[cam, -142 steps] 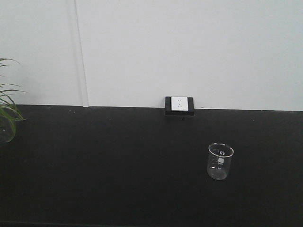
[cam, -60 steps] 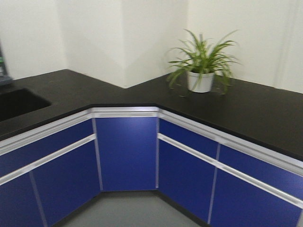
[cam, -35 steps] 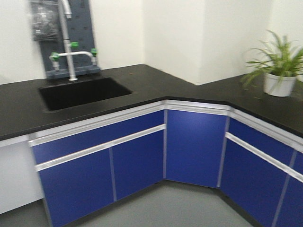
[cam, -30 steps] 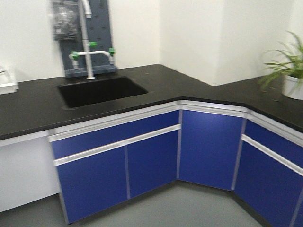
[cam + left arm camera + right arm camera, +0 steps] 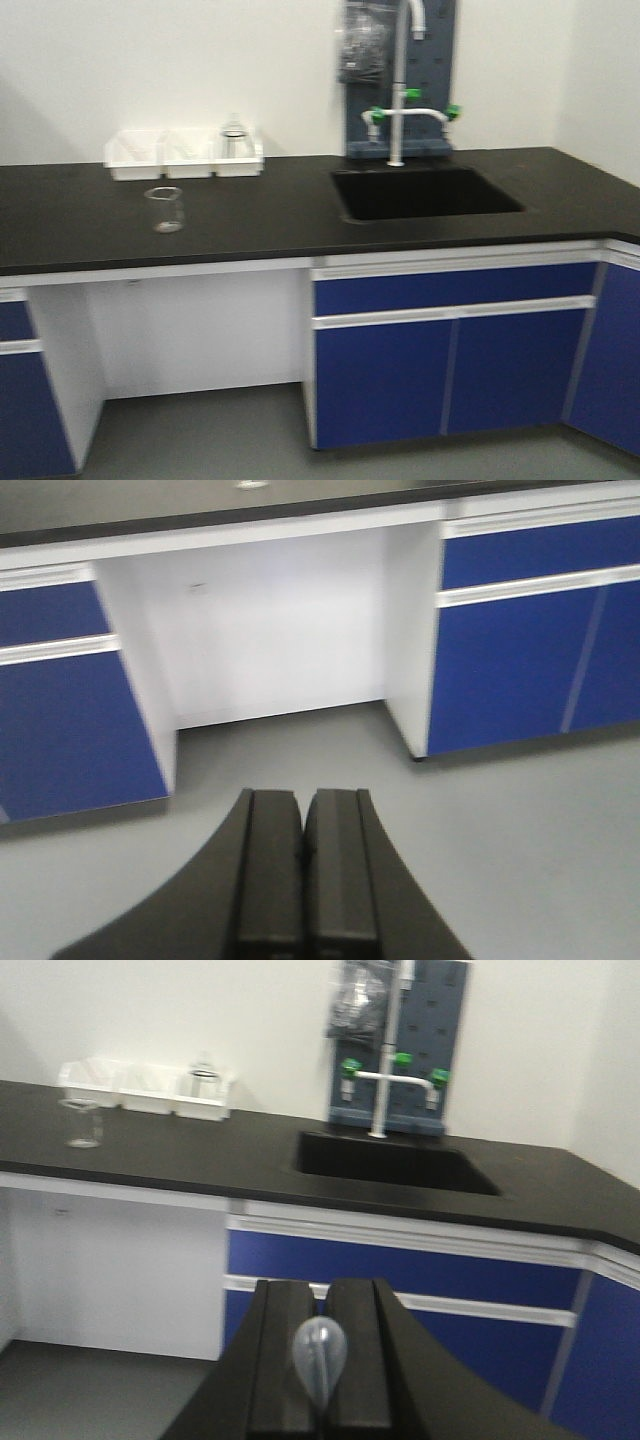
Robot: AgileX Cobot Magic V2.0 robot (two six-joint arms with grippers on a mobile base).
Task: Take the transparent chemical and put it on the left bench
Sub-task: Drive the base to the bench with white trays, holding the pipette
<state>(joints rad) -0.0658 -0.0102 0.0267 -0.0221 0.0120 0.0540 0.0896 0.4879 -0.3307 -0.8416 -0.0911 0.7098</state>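
Note:
The transparent chemical (image 5: 319, 1352) is a slim whitish dropper; its rounded bulb sticks up between the black fingers of my right gripper (image 5: 326, 1284), which is shut on it. The rest of the tube is hidden between the fingers. Ahead runs the left bench (image 5: 250, 212), a long black worktop over blue cabinet fronts, also seen in the right wrist view (image 5: 180, 1155). My right gripper hangs in front of the bench, above worktop height. My left gripper (image 5: 303, 796) points at the grey floor, shut with nothing in it.
On the bench stand three white bins (image 5: 185, 153) at the wall and a clear glass beaker (image 5: 165, 208) before them. A black sink (image 5: 425, 192) with a tall tap (image 5: 400, 110) lies to the right. A white knee recess (image 5: 200, 330) opens under the worktop.
The front view has swung left, away from the corner and the potted plant. The sink now sits right of centre, and the white bins and beaker have come into view.

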